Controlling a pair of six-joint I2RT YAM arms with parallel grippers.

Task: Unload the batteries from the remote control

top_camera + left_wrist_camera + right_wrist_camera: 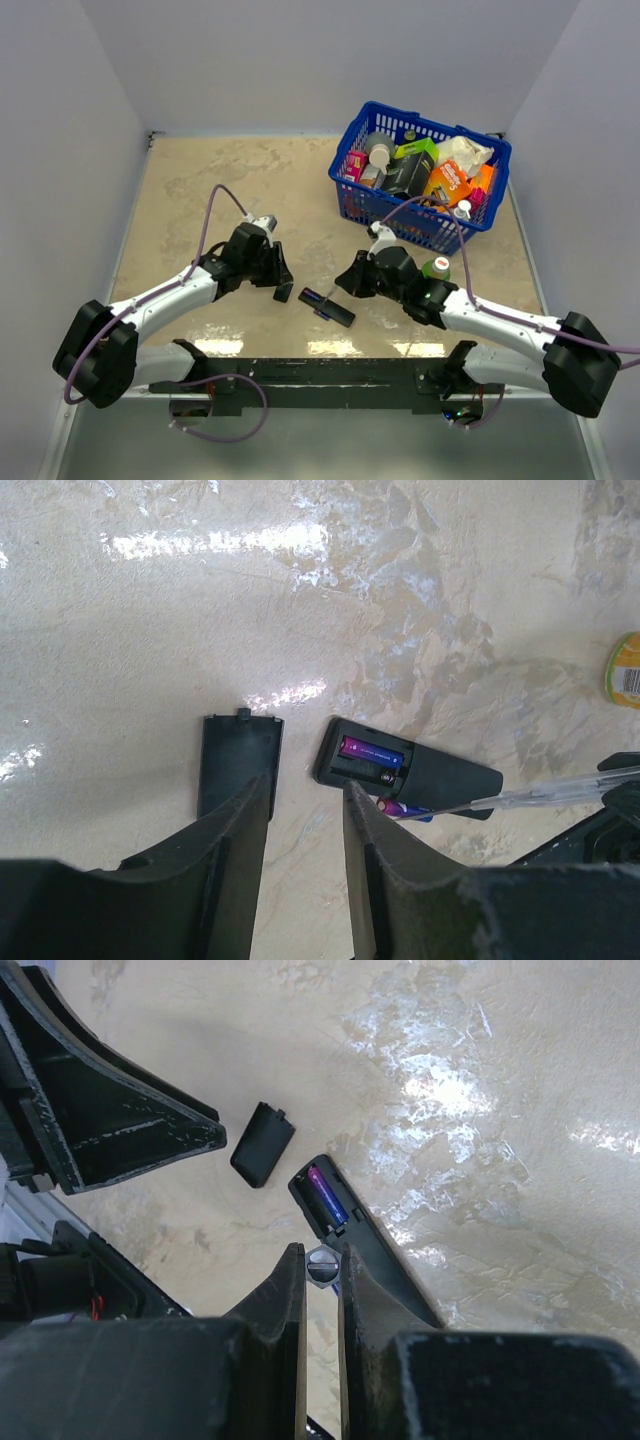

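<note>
Remote control [326, 305] lies diagonally on worktop [200, 190], open recess [365, 755] toward left gripper [305, 795], jaws spread; right gripper [320, 1260] jaws pinch a stick [545, 789].

We see the remote [327, 306] on the surface [200, 190] between both tools: left tool [282, 281] at its ten o'clock, right tool [344, 288] at two, gripping a thin stick [336, 297]. A blue basket [352, 205] sits farther toward one.

Lit brightly and evenly from above. White glare streaks across the glossy table [210, 542], strongest far in the left wrist view. Soft, faint shadows. Near fingers [235, 880] dark and blurred in both wrist views; table beyond sharp.
</note>
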